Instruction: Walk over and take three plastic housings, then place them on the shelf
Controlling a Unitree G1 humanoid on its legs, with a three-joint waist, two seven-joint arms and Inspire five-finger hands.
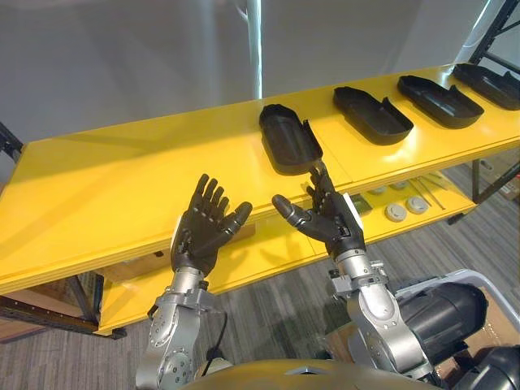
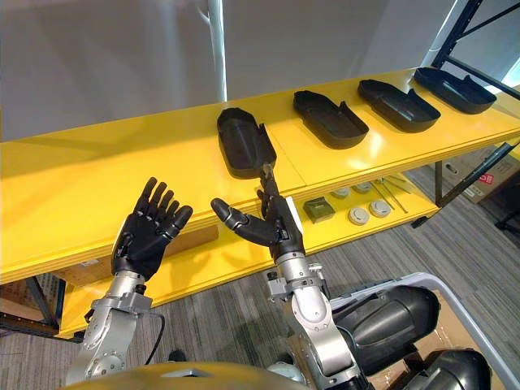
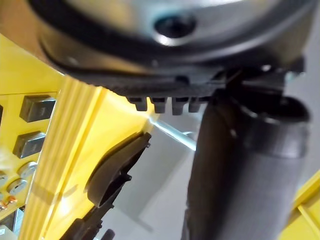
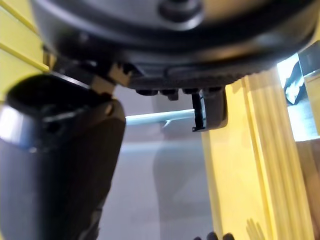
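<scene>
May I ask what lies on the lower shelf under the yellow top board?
Visible there are round grey discs, two small square blocks and thin rods; the top board and the right hand cover the rest.

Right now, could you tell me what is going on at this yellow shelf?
The robot faces the yellow shelf, where four black plastic housings lie in a row on the top board. Both hands are up, open and empty. The left hand is in front of a bare stretch of the board. The right hand is just below the nearest housing, fingertips by its edge; I cannot tell whether they touch it.
</scene>
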